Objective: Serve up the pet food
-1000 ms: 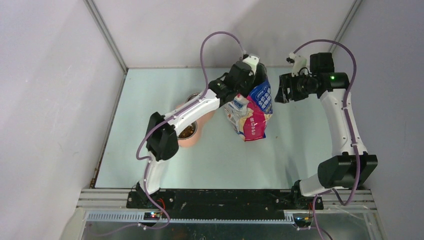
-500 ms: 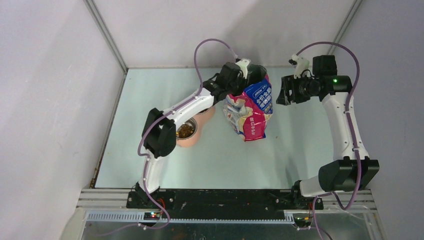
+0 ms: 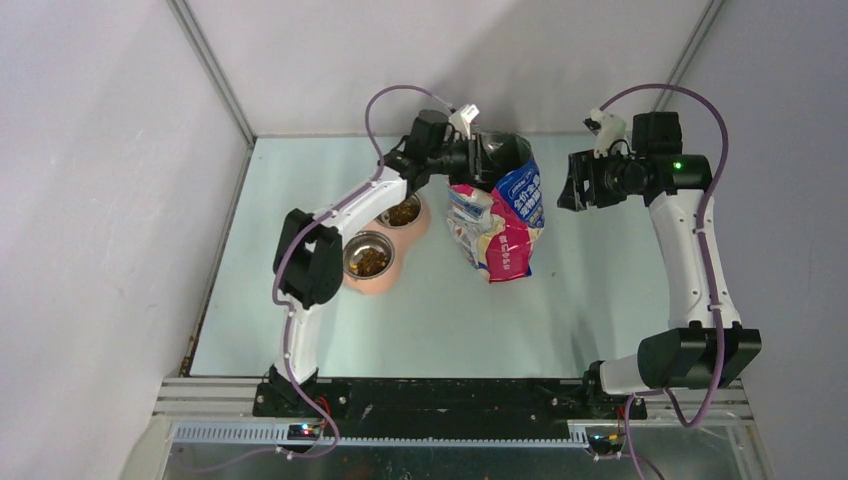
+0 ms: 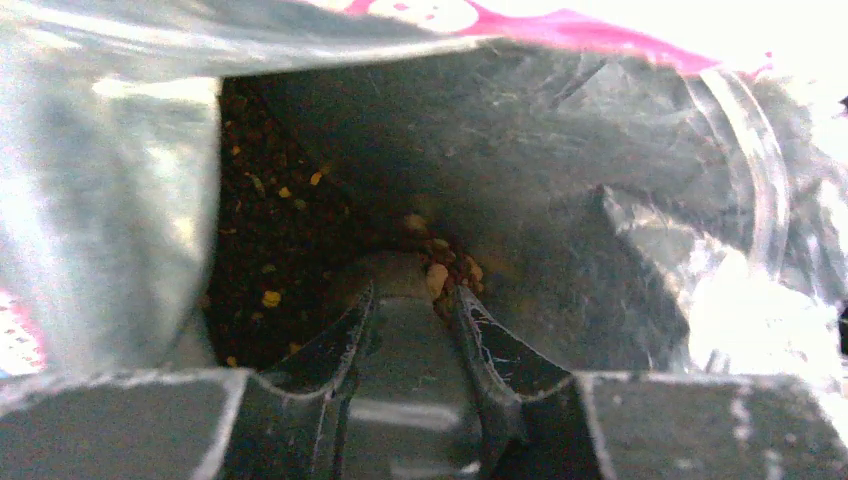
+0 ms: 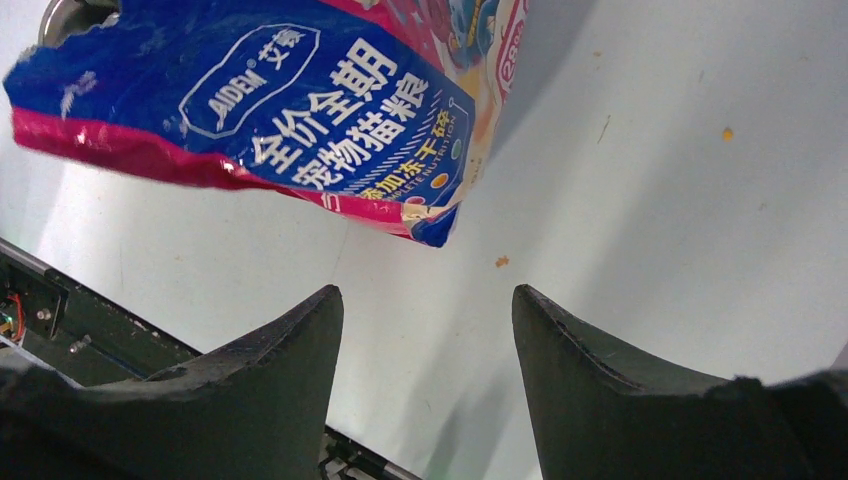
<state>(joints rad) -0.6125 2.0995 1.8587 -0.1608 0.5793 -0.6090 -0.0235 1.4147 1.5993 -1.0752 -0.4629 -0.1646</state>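
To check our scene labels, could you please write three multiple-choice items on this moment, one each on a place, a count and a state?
1. Where is the left pincer? A in the bag's open mouth; B at the table's near edge; C against the left wall.
2. How many bowls hold pet food? A none; B one; C two.
3. How is the right pincer? A shut on the bag; B open, empty; C out of view.
1 A: its wrist view looks into the bag. 2 C: near bowl and far bowl both show kibble. 3 B: jaws apart over the table.
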